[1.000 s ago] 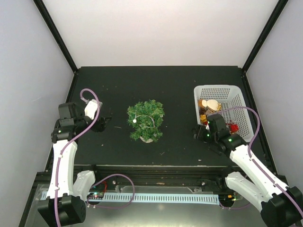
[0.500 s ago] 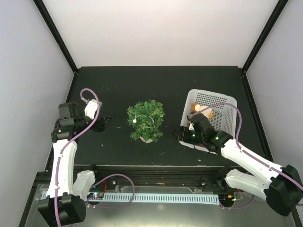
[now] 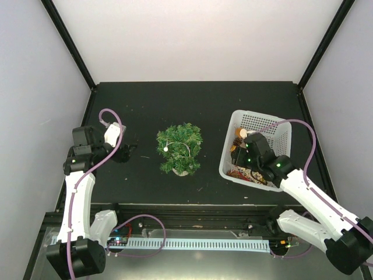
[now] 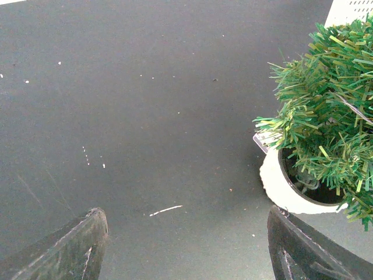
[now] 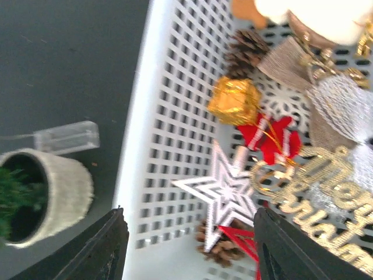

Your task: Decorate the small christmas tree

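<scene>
The small christmas tree (image 3: 179, 149) stands upright in its white pot (image 4: 278, 188) near the middle of the dark desk (image 3: 145, 105), between the two arms. The left tool (image 3: 129, 150) hangs well above the desk at the left of the tree, apart from it. Its fingers are spread and only bare desk shows between them. At the right of the tree, near but not touching it, sits a white mesh basket (image 3: 256, 112) with ornaments inside. The right tool (image 5: 189, 230) is above the near left part of this basket, its fingers spread and pinching nothing. Under it lie a white star (image 5: 224, 189), a gold gift box (image 5: 234, 100), a red ornament (image 5: 269, 137), a pine cone (image 5: 247, 45) and gold lettering (image 5: 303, 181).
</scene>
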Controlling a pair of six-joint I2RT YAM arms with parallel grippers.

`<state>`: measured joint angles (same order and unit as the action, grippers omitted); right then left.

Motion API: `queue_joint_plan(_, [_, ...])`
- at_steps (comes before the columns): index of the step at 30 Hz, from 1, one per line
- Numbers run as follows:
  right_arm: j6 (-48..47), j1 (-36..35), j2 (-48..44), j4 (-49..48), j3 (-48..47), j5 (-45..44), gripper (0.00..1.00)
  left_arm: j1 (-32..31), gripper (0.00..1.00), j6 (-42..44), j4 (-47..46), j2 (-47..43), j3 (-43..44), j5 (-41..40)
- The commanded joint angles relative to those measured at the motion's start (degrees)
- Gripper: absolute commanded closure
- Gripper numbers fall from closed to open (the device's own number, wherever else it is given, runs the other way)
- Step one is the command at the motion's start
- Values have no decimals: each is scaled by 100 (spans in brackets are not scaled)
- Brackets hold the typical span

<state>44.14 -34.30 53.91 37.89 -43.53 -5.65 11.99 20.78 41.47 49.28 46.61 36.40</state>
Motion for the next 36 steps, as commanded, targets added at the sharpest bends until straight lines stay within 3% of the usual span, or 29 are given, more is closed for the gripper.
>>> queue_joint_plan(1, [-335, 251, 205, 361, 317, 128, 40, 52, 24, 67, -149, 65, -40, 169])
queue_joint_plan(8, [-368, 284, 627, -524, 800, 808, 44, 56, 24, 93, -148, 60, -47, 181])
queue_joint_plan(36, [-1306, 280, 1731, -577, 478, 723, 47, 59, 24, 127, -202, 81, -115, 259])
